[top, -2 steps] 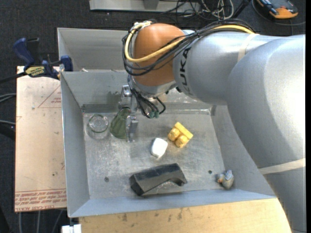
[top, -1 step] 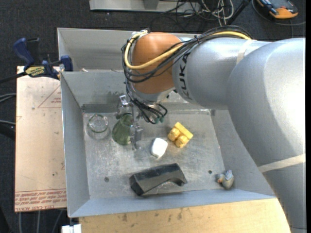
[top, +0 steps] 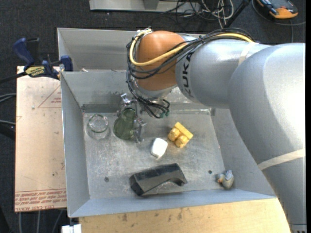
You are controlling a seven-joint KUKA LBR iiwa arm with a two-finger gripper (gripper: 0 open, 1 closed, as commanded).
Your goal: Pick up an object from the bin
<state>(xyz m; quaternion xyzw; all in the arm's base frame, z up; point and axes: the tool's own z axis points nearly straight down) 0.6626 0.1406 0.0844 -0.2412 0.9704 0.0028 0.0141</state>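
The gripper (top: 136,124) hangs low in the back-left part of the bin (top: 73,144), right against a dark olive-green rounded lump (top: 122,126). It is touching the lump's right side, and its metal fingers can be seen there below the wrist's orange cover (top: 155,57) and cables (top: 154,109). Whether the gripper is wide or narrow cannot be told. Just left of the lump stands a clear glass cup (top: 97,125). To the right lie 2 small pieces close together, a white block (top: 158,148) and a yellow block (top: 180,134). A black wedge (top: 158,178) lies near the front wall, and a small grey-and-orange thing (top: 225,179) sits in the front-right corner.
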